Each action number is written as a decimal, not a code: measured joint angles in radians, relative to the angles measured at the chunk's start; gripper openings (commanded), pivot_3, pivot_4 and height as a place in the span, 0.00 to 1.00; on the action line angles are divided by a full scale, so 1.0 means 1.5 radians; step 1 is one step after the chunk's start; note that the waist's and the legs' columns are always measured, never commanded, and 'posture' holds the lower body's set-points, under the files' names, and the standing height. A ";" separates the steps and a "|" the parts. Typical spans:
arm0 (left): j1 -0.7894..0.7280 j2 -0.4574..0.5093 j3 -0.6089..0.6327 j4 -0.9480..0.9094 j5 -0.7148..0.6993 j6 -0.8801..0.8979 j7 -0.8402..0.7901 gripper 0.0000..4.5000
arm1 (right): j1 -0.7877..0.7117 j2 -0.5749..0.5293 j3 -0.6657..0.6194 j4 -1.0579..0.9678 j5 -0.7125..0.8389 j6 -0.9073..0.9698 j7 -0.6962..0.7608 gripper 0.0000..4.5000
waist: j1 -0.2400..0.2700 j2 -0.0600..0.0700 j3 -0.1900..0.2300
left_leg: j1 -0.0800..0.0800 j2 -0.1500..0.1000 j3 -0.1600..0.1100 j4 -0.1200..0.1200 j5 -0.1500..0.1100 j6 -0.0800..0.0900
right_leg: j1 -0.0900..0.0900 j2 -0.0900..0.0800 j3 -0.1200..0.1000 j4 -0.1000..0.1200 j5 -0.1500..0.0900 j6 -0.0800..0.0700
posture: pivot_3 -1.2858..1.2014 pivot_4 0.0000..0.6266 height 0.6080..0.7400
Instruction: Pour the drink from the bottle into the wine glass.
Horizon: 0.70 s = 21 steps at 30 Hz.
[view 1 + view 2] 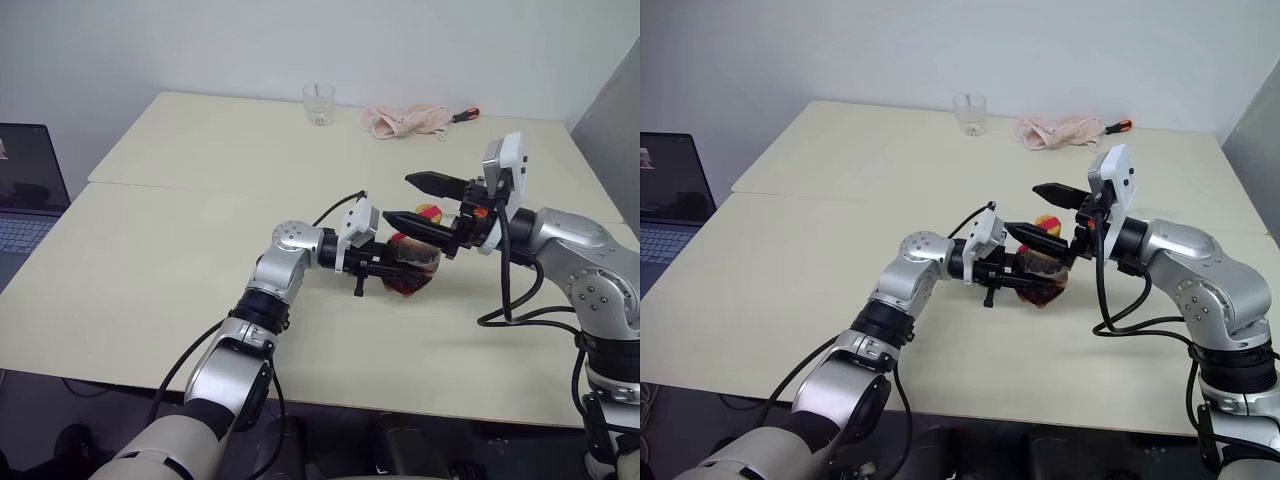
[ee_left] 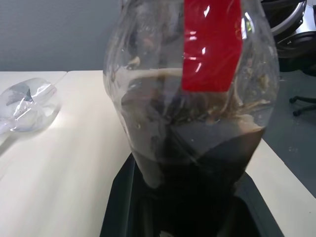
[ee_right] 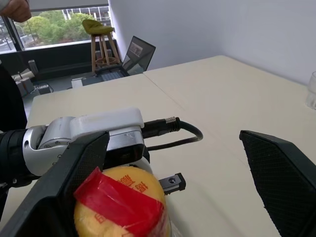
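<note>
Left eye view: left gripper (image 1: 392, 262) clamped on the small clear plastic bottle (image 1: 412, 266) w/ bulbous body and red label, held just above the cream table (image 1: 180, 260) near its middle. Right gripper (image 1: 413, 201), jaws spread wide, one each side of the yellow-and-red cap (image 3: 121, 201), nothing gripped.

Bottle approx upright, long axis vertical, cap up; dark brown cola-like drink (image 2: 197, 173) fills the lower body.

Risks: cap is on, so it must come off first. If the right fingers close off-centre, the cap may slip or the bottle twist in the left grip. Soft body squeezed hard could spurt drink once opened. Can't make out the wine glass for sure; a clear glassy object (image 2: 27, 106) lies on the table beside.
</note>
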<state>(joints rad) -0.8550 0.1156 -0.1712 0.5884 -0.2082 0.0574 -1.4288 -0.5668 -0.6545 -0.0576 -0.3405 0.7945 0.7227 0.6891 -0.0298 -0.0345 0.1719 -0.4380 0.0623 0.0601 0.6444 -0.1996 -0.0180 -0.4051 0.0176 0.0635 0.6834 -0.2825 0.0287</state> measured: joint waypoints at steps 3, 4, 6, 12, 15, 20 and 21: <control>0.001 0.007 0.000 -0.001 -0.003 0.001 0.001 0.15 | 0.024 -0.012 -0.027 -0.013 0.011 0.006 0.006 1.00 | 0.000 0.000 0.000 | 0.000 0.000 0.000 0.000 0.000 0.000 | 0.000 0.000 0.000 0.000 0.000 0.000 | 0.52 0.24 1.00; 0.002 0.011 0.000 -0.001 -0.003 0.001 0.002 0.15 | 0.031 -0.017 -0.032 -0.016 0.013 0.007 0.007 1.00 | 0.000 0.000 0.000 | 0.000 0.000 0.000 0.000 0.000 0.000 | 0.000 0.000 0.000 0.000 0.000 0.000 | 0.52 0.24 1.00; 0.003 0.013 0.000 -0.001 -0.003 0.001 0.003 0.15 | 0.060 -0.038 -0.059 -0.033 0.022 0.010 0.015 1.00 | 0.000 0.000 0.000 | 0.000 0.000 0.000 0.000 0.000 0.000 | 0.000 0.000 0.000 0.000 0.000 0.000 | 0.52 0.24 1.00; 0.004 0.015 0.000 0.003 -0.007 0.000 -0.001 0.15 | 0.176 -0.095 -0.168 -0.062 0.060 0.031 0.027 1.00 | 0.002 0.000 0.000 | 0.000 0.000 0.000 0.000 0.000 0.000 | 0.000 0.000 0.000 0.000 0.000 0.000 | 0.52 0.24 1.00; 0.004 0.018 0.001 0.004 -0.008 -0.001 -0.001 0.15 | 0.224 -0.107 -0.203 -0.070 0.068 0.038 0.034 1.00 | -0.001 0.000 0.000 | 0.000 0.000 0.000 0.000 0.000 0.000 | 0.000 0.000 0.000 0.000 0.000 0.001 | 0.52 0.24 1.00; 0.003 0.008 0.000 0.007 -0.008 -0.003 -0.002 0.15 | 0.207 -0.105 -0.203 -0.113 0.108 0.048 0.025 1.00 | -0.004 0.000 0.000 | 0.001 0.000 0.000 0.000 0.000 0.000 | 0.000 0.001 0.001 0.001 0.000 0.001 | 0.52 0.24 1.00; 0.003 0.008 0.000 0.007 -0.008 -0.003 -0.002 0.15 | 0.192 -0.103 -0.197 -0.124 0.114 0.048 0.017 1.00 | -0.004 0.000 0.000 | 0.002 0.000 -0.001 0.000 0.000 0.000 | 0.000 0.001 0.001 0.002 0.000 0.001 | 0.52 0.24 1.00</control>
<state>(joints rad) -0.8507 0.1272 -0.1715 0.5996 -0.2201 0.0525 -1.4323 -0.2786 -0.8087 -0.3525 -0.5260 0.9659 0.7952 0.7140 -0.0365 -0.0343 0.1718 -0.4355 0.0623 0.0593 0.6445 -0.1996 -0.0180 -0.4047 0.0195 0.0657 0.6858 -0.2829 0.0303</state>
